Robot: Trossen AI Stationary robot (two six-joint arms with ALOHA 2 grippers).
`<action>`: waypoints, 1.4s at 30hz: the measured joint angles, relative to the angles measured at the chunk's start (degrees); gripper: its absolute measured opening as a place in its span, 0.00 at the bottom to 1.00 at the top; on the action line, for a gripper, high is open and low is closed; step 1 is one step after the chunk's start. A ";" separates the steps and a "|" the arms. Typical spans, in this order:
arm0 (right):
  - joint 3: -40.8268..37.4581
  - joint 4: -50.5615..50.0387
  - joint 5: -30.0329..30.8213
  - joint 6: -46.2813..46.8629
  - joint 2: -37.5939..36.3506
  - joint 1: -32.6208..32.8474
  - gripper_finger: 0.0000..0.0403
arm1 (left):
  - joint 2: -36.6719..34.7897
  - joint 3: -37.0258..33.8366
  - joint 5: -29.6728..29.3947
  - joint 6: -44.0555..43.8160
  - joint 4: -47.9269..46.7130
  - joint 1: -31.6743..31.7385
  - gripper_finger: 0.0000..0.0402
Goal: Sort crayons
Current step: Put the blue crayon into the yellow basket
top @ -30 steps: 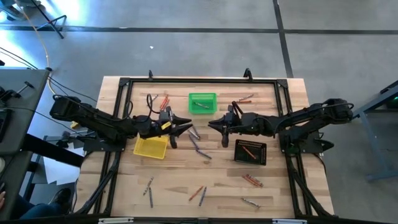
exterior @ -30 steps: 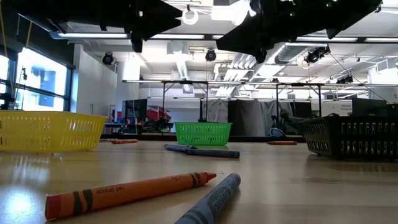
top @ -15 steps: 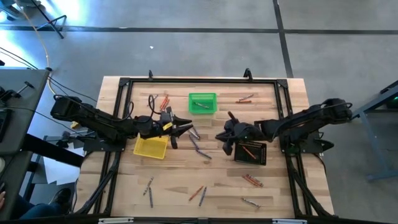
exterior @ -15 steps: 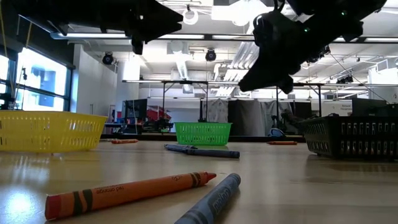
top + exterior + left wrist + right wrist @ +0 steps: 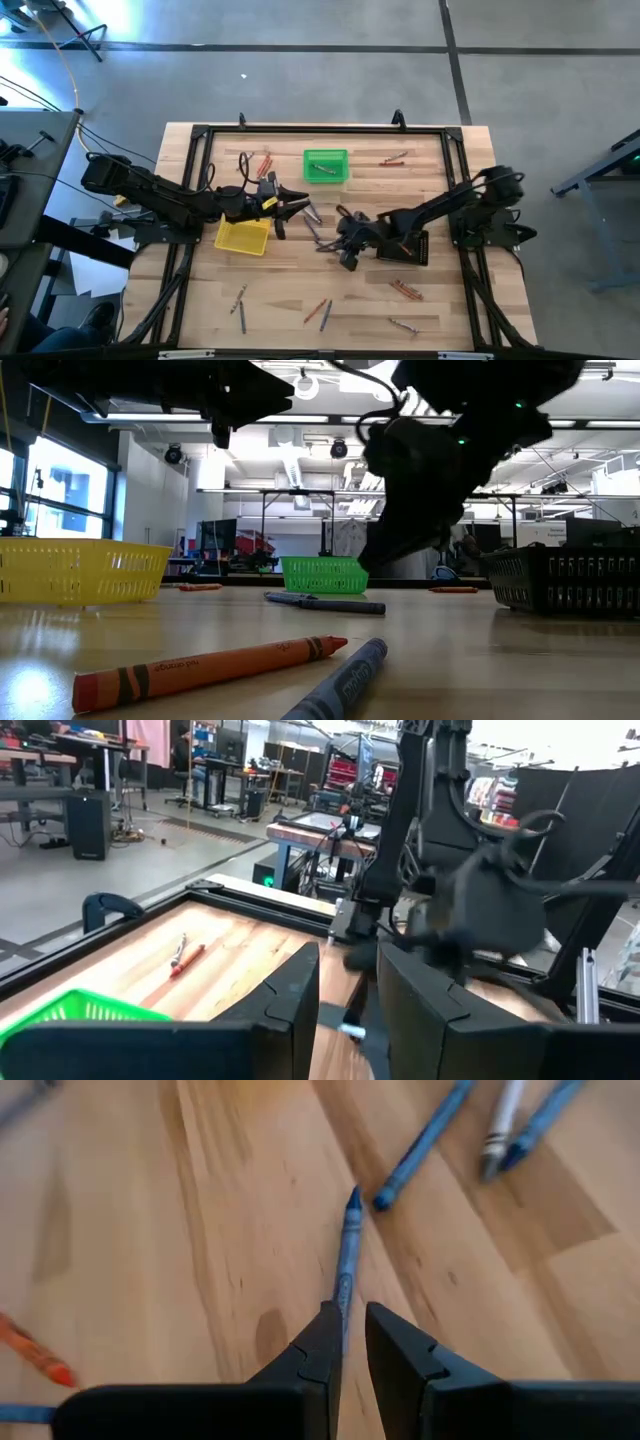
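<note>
Crayons [image 5: 322, 240] orange and blue-grey, lying flat, scattered across wooden tabletop; some inside green and black baskets.

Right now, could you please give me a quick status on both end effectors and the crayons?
Right end effector low at table centre, nearly closed, lined up on a blue crayon. Left end effector hovering beside the yellow basket, holding nothing. Other crayons lie close by.

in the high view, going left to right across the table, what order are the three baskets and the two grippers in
yellow basket → left gripper → green basket → right gripper → black basket
</note>
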 joint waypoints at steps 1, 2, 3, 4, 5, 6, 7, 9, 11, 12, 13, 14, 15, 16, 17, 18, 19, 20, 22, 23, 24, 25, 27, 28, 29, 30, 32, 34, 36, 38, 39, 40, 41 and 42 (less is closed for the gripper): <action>1.96 -2.03 -0.46 -0.44 1.31 0.00 0.11 | 0.00 0.04 0.01 -0.02 -0.29 0.00 0.23; 3.80 -4.47 -1.00 -0.91 2.39 0.00 0.11 | 0.00 0.04 0.03 -0.04 -0.58 0.00 0.23; 5.48 -6.85 -1.13 -1.33 3.25 0.00 0.11 | 0.00 0.04 0.05 -0.04 -0.74 0.00 0.23; 7.10 -8.75 -1.24 -1.63 4.10 0.00 0.11 | -0.03 0.04 0.06 -0.04 -1.07 0.00 0.23; 8.65 -10.21 -1.31 -1.98 4.86 0.00 0.11 | -0.04 0.04 0.06 -0.02 -1.53 0.00 0.23; 9.92 -11.71 -1.33 -2.53 5.34 0.00 0.11 | -0.04 0.04 0.06 -0.02 -1.80 0.00 0.23; 11.09 -13.29 -1.42 -2.69 5.71 -0.02 0.11 | -0.04 0.04 0.06 -0.03 -1.91 0.00 0.23; 13.15 -14.95 -1.81 -2.67 6.52 -0.02 0.11 | -0.04 0.04 0.06 -0.02 -2.12 0.00 0.23; 14.26 -16.64 -1.94 -2.22 7.11 -0.02 0.11 | -0.06 0.04 0.38 -0.02 -2.36 0.00 0.23; 14.65 -16.78 -2.02 -1.46 7.59 -0.02 0.11 | -0.23 0.04 0.59 0.00 -2.62 0.00 0.23; 14.80 -16.83 -2.45 -0.83 8.01 -0.02 0.11 | -0.39 0.04 0.69 0.00 -2.67 0.00 0.23; 14.80 -17.02 -3.17 0.26 8.40 -0.02 0.11 | -0.69 0.04 1.13 0.02 -2.73 0.00 0.23; 14.80 -16.87 -3.92 1.26 8.88 -0.02 0.11 | -1.18 0.04 1.51 0.24 -3.22 0.00 0.23; 14.80 -16.86 -4.23 2.24 9.43 -0.02 0.11 | -1.70 0.04 1.81 0.70 -3.44 0.00 0.23; 14.80 -16.82 -4.10 2.94 9.81 -0.01 0.11 | -2.20 0.04 1.93 1.41 -3.57 0.00 0.23; 14.86 -16.62 -4.33 3.57 9.99 0.11 0.11 | -2.79 0.04 2.05 2.04 -3.68 0.00 0.23; 14.91 -16.27 -4.34 3.87 10.35 0.11 0.11 | -3.51 0.04 2.09 2.71 -4.19 0.00 0.23; 14.93 -16.32 -4.24 4.51 10.76 0.13 0.11 | -4.25 0.02 2.08 3.37 -4.36 0.00 0.23; 14.89 -16.48 -3.63 5.49 11.11 0.13 0.11 | -5.64 0.04 2.08 4.82 -4.44 0.00 0.23; 14.89 -16.57 -2.98 5.87 11.29 0.13 0.11 | -6.51 0.04 2.09 5.57 -4.95 0.00 0.23; 14.93 -16.59 -2.46 6.21 11.54 0.14 0.11 | -7.25 0.04 2.09 6.26 -5.08 0.00 0.23; 14.96 -16.65 -1.92 6.28 11.72 0.18 0.11 | -8.01 0.04 2.09 7.07 -5.07 0.00 0.23; 14.97 -16.71 -1.42 6.33 12.01 0.22 0.11 | -9.66 0.04 2.09 8.78 -6.16 0.00 0.23; 14.97 -16.81 -1.37 6.40 12.07 0.22 0.11 | -10.40 0.04 2.09 9.44 -6.41 0.00 0.23; 14.97 -16.82 -1.35 6.40 12.09 0.22 0.11 | -11.13 0.04 2.09 9.99 -6.92 0.00 0.23; 14.97 -16.79 -1.30 6.40 12.08 0.22 0.11 | -11.91 0.04 2.09 10.48 -7.66 0.00 0.23; 14.91 -16.89 -1.43 6.40 11.76 0.20 0.11 | -13.29 0.04 2.09 10.65 -9.01 0.00 0.23; 14.79 -16.98 -1.54 6.40 11.29 0.22 0.11 | -14.63 0.04 2.09 10.65 -10.92 0.00 0.23; 14.74 -17.36 -1.39 6.19 10.92 0.54 0.11 | -15.79 0.04 2.09 10.65 -12.61 0.00 0.23; 14.68 -18.92 -1.40 3.96 9.94 0.58 0.11 | -17.02 0.03 2.09 10.64 -15.07 0.00 0.23; 14.67 -19.36 -1.42 1.74 9.55 0.58 0.11 | -17.27 0.03 2.09 10.63 -15.50 0.00 0.23; 14.91 -20.32 -1.30 -1.56 9.25 0.57 0.11 | -17.52 0.08 2.10 10.64 -16.18 0.00 0.23; 15.57 -22.24 -0.76 -5.42 9.06 0.57 0.11 | -17.95 0.00 2.09 10.62 -17.19 0.00 0.23; 16.52 -24.01 0.16 -9.78 9.03 0.57 0.11 | -17.99 0.00 2.10 10.56 -17.29 0.00 0.23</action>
